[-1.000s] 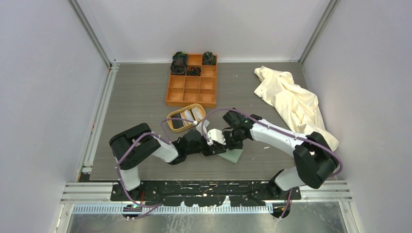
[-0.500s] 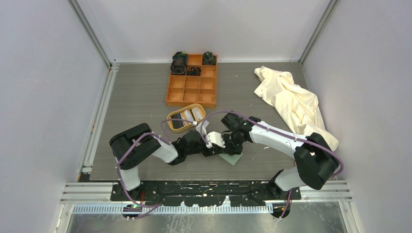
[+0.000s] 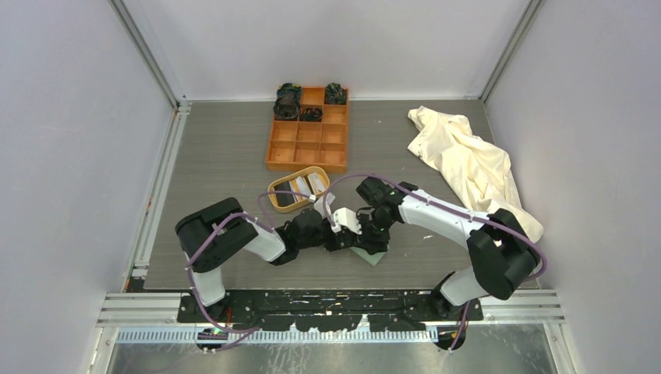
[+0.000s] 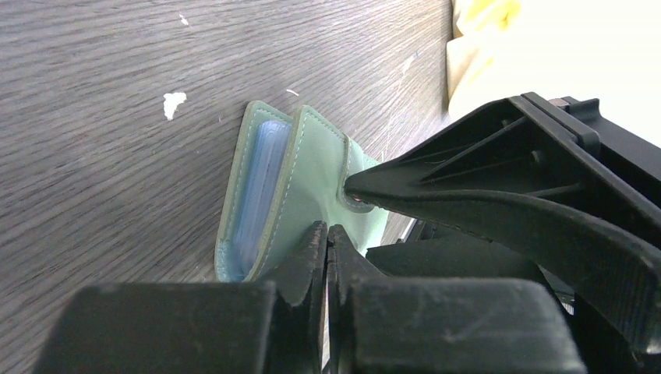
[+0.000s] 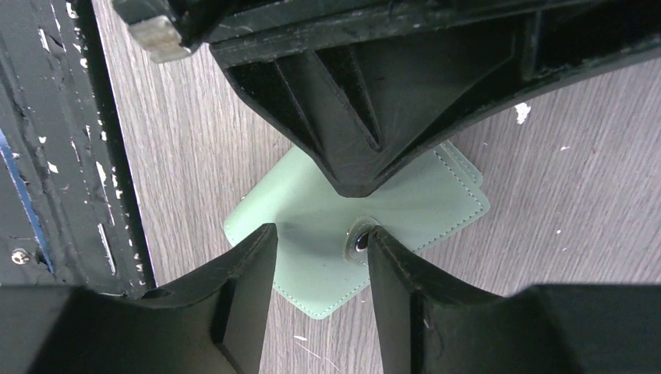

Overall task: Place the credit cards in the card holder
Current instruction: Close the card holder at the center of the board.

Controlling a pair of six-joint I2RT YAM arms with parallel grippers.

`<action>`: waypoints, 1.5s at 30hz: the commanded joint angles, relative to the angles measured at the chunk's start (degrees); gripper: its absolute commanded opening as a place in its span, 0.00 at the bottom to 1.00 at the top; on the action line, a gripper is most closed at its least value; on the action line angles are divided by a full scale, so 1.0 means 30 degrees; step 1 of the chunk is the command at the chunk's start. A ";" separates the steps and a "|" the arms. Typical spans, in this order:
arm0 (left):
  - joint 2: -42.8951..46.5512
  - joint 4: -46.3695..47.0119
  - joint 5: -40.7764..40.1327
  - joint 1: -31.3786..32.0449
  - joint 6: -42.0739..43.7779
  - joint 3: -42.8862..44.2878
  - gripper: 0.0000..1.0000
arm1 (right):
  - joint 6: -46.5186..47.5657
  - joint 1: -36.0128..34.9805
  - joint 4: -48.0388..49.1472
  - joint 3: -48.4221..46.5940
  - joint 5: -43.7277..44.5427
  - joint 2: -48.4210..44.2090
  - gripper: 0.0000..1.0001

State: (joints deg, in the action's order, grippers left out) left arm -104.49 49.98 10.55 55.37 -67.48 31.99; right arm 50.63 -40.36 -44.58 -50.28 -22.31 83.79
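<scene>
Left gripper (image 4: pixel 326 235) is pinched shut against the card holder (image 4: pixel 284 175); the right gripper (image 5: pixel 319 269) is half spread over it.
Both meet near the front middle of the surface (image 3: pixel 226 156), where the sage-green card holder lies cornerwise to the edges, one corner toward the arm bases. The left gripper's closed tips press on its cover, and pale blue pockets show between the two gaping leaves. The right gripper's fingers (image 5: pixel 401 288) stand apart, holding nothing, with the metal snap (image 5: pixel 360 241) just beside one of them. Credit cards (image 3: pixel 306 185) lie in the oval tray (image 3: pixel 274 195) nearby, farther back.
</scene>
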 commanded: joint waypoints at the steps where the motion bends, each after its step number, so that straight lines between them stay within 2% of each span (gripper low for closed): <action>1: 0.0605 -0.0780 -0.1220 -0.0139 0.0169 -0.0260 0.05 | -0.0139 0.0213 -0.1862 0.0087 -0.2039 0.0602 0.53; 11: 0.1576 0.2032 -0.2249 0.0347 -0.0299 -0.1361 0.11 | 0.0093 0.0774 -0.1820 0.0177 -0.2447 0.0406 0.57; 19: -0.0883 0.7207 -0.2761 0.1414 -0.0312 -0.0693 0.11 | 0.0363 0.1118 -0.1689 0.0380 -0.2448 0.0441 0.58; 25: -0.2093 0.8965 -0.2860 0.1459 -0.0456 -0.0555 0.11 | 0.0215 0.1200 -0.1588 0.0478 -0.2418 0.0323 0.58; 30: -0.1280 0.9101 -0.3372 0.1438 0.0059 -0.1147 0.12 | 0.0203 0.1212 -0.1589 0.0534 -0.2440 0.0414 0.58; 34: -0.1429 0.8647 -0.3012 0.1457 0.0019 -0.0401 0.11 | 0.0203 0.1208 -0.1606 0.0530 -0.2493 0.0468 0.58; 38: -0.2201 0.8213 -0.2435 0.1504 -0.0210 0.0470 0.03 | 0.0231 0.1209 -0.1655 0.0545 -0.2497 0.0494 0.58; 45: -0.2653 0.6901 -0.1955 0.1654 0.0005 0.1085 0.00 | 0.0261 0.1231 -0.1728 0.0501 -0.2526 0.0679 0.57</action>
State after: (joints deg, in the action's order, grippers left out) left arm -112.36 68.42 4.25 59.83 -68.53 31.83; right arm 51.48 -35.88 -46.52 -50.26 -27.92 84.27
